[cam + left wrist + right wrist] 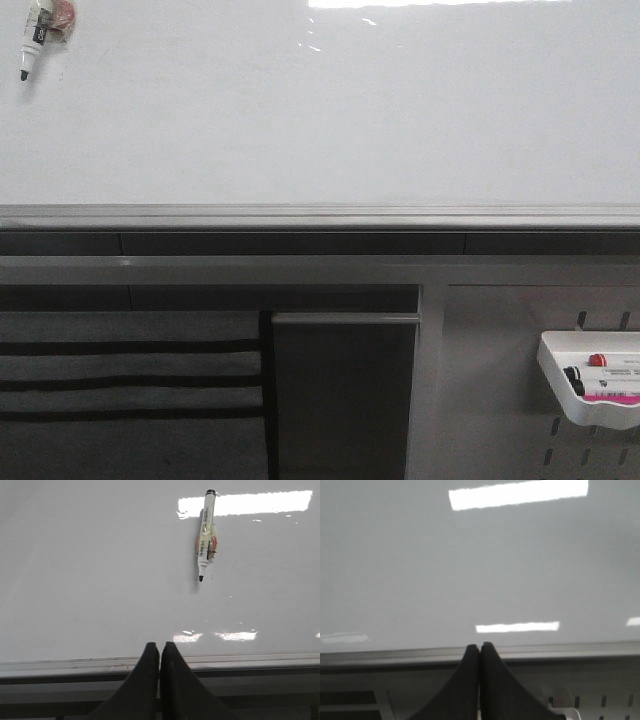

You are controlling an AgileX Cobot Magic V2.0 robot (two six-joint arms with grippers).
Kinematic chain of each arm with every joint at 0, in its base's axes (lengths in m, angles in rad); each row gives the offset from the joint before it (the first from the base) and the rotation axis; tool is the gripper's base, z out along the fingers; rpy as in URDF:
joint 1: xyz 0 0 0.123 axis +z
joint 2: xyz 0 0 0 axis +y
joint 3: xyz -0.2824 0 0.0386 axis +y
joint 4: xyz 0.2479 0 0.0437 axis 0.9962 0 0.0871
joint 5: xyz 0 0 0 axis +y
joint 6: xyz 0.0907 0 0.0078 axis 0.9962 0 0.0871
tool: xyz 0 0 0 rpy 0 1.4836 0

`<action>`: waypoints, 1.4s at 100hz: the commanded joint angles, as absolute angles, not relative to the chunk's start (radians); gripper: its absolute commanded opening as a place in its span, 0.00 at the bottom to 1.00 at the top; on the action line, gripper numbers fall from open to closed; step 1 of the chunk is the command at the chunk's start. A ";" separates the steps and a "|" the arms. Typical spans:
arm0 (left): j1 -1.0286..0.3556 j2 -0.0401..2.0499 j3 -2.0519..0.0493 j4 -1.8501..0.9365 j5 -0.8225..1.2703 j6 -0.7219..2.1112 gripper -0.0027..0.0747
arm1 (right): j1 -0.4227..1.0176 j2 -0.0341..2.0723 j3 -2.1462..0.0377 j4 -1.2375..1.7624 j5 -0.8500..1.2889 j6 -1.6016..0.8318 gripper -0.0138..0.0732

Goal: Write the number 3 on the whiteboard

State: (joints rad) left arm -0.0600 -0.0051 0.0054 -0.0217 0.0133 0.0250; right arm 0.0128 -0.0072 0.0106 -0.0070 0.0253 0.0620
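white tray (560,385) holds markers (600,372); whiteboard (330,110) blank.

The marker (36,36) at the far left was cut off by the front view's top edge; the tray (590,395) ran past its right edge.

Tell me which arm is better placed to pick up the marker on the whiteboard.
Left. The marker lies on the whiteboard at the far left in the front view and ahead of the left gripper; the right gripper sees only bare board.
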 commanded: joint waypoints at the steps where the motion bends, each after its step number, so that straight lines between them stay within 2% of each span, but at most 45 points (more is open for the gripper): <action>1: -0.060 -0.032 -0.012 -0.054 -0.067 0.022 0.01 | 0.014 -0.013 -0.015 0.010 0.031 0.067 0.08; 11: -0.061 -0.017 -0.083 -0.118 -0.030 0.022 0.01 | 0.014 0.006 -0.100 0.030 0.114 0.067 0.08; 26: -0.061 0.062 -0.277 -0.100 0.135 0.022 0.01 | 0.016 0.096 -0.292 0.031 0.262 0.067 0.08; 59: -0.061 0.400 -0.739 -0.098 0.466 0.024 0.01 | 0.016 0.461 -0.753 0.033 0.703 -0.023 0.08; 98: -0.061 0.564 -0.763 -0.067 0.453 0.024 0.01 | 0.016 0.617 -0.790 0.080 0.717 -0.025 0.08; 113: -0.061 0.628 -0.763 -0.041 0.449 0.038 0.01 | 0.016 0.646 -0.790 0.219 0.694 -0.114 0.08; 122: -0.064 0.673 -0.763 -0.048 0.432 0.059 0.11 | 0.016 0.663 -0.790 0.340 0.670 -0.204 0.08; 133: -0.103 0.732 -0.763 -0.046 0.364 0.059 0.38 | 0.016 0.698 -0.790 0.450 0.664 -0.319 0.13; 140: -0.138 0.775 -0.763 -0.027 0.309 0.059 0.53 | 0.016 0.721 -0.790 0.503 0.669 -0.375 0.22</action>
State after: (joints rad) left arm -0.0980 0.7290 -0.7282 -0.0391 0.4513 0.0536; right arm 0.0128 0.6928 -0.7603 0.4087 0.7381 -0.2825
